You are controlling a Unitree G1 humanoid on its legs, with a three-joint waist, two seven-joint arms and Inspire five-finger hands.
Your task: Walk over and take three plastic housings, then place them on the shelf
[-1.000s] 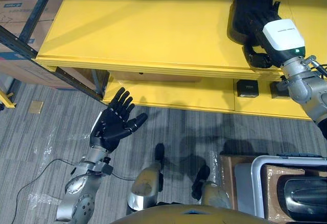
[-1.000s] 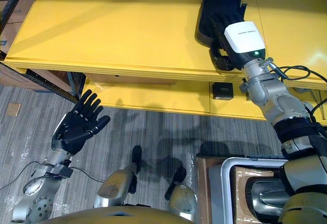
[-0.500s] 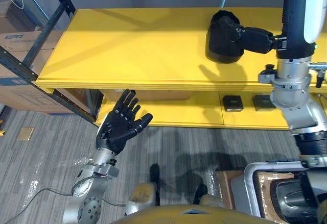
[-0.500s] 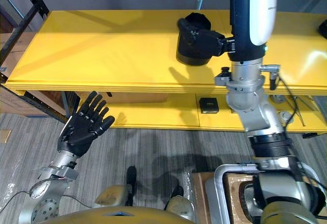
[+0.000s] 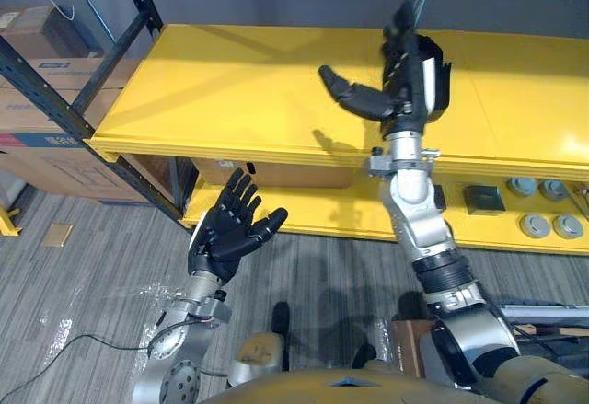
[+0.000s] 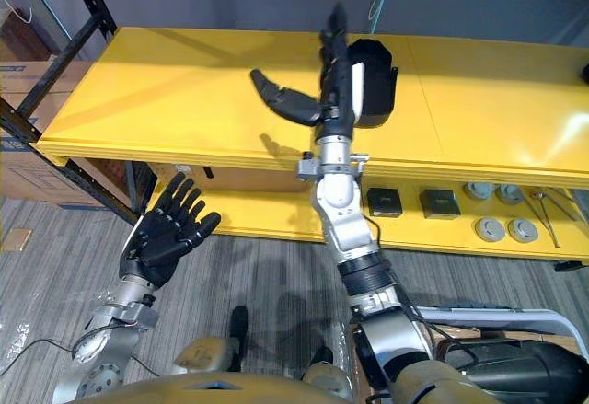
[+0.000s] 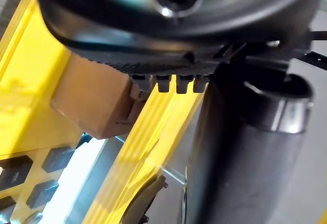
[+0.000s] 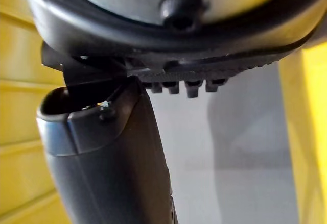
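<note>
Release done: right hand (image 6: pixel 336 68) had its fingers spread at the plastic housing (image 6: pixel 375 71) half a second back. Now they point straight up, pressed together, thumb stuck out sideways, nothing in the palm. The housing sits upright on the top board of the yellow shelf (image 5: pixel 230 100), right behind the hand (can't tell whether the back of the hand still touches it). The whole view also shifted, so the head moved; the housing itself looks put. No change on the left hand (image 5: pixel 230 234): low in front of the shelf edge, fingers spread, empty. My read: this one counts as placed, and the hand needs to clear without knocking it. I only see one housing up there, so likely more trips to go. The small black blocks (image 5: pixel 483 200) on the lower board aren't part of this.
</note>
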